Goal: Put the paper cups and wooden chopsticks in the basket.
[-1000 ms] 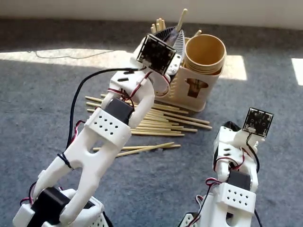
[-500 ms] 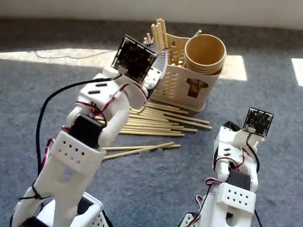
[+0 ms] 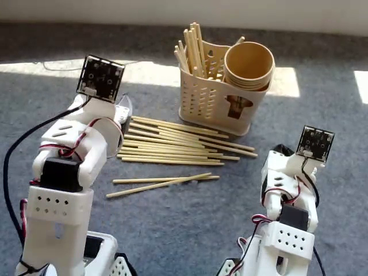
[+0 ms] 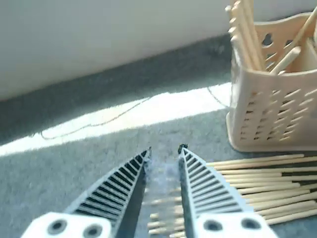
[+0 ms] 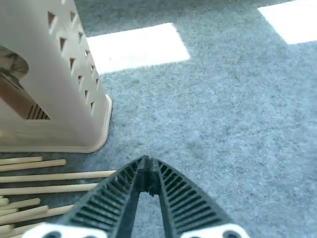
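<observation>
Carpet [image 4: 74, 163]; chopsticks [image 4: 257, 173] partly behind L pincer [image 4: 165, 148]

Left arm [image 3: 75, 155]: stood bent.
Left gripper [image 4: 165, 150]: was a bit open.
Right arm [image 3: 287, 198]: was folded low.
Right gripper [image 5: 147, 166]: was closed.

Cream basket [image 3: 207, 108], tan paper cups [image 3: 249, 64], pale chopsticks [image 3: 172, 150] on blue-grey carpet [image 3: 190, 230].

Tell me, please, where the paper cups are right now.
In the high view, the paper cups sit stacked inside the basket, in its right compartment, beside the upright chopsticks.
</observation>
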Robot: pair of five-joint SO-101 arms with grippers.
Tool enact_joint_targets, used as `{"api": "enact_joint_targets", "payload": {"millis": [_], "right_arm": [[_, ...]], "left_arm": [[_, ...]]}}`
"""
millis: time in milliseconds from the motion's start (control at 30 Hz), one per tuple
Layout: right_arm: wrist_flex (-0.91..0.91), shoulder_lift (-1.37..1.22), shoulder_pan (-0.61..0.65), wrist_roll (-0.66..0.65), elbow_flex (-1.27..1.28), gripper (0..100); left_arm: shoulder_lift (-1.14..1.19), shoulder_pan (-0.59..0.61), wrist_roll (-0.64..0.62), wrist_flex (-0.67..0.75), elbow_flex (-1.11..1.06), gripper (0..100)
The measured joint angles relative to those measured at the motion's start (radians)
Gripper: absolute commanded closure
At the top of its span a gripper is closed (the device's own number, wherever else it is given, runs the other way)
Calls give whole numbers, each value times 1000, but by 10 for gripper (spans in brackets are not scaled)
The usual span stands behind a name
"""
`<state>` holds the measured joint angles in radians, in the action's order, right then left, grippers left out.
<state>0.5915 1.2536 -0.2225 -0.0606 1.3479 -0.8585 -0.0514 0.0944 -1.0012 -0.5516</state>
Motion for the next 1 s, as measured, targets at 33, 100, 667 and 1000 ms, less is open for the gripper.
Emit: {"api": "enact_joint_targets", "payload": {"millis": [33, 100, 667, 1000], "right_arm": [[34, 0, 17, -3, -29, 991], [106, 0, 61, -14, -83, 991], [512, 2, 555, -112, -443, 988], [761, -241, 735, -66, -733, 988]], "left_arm": [[-20, 28, 0, 0, -44, 899], [-69, 83, 0, 6, -149, 896], [-542, 348, -58, 230, -867, 894], [-715, 356, -57, 230, -964, 894]]}}
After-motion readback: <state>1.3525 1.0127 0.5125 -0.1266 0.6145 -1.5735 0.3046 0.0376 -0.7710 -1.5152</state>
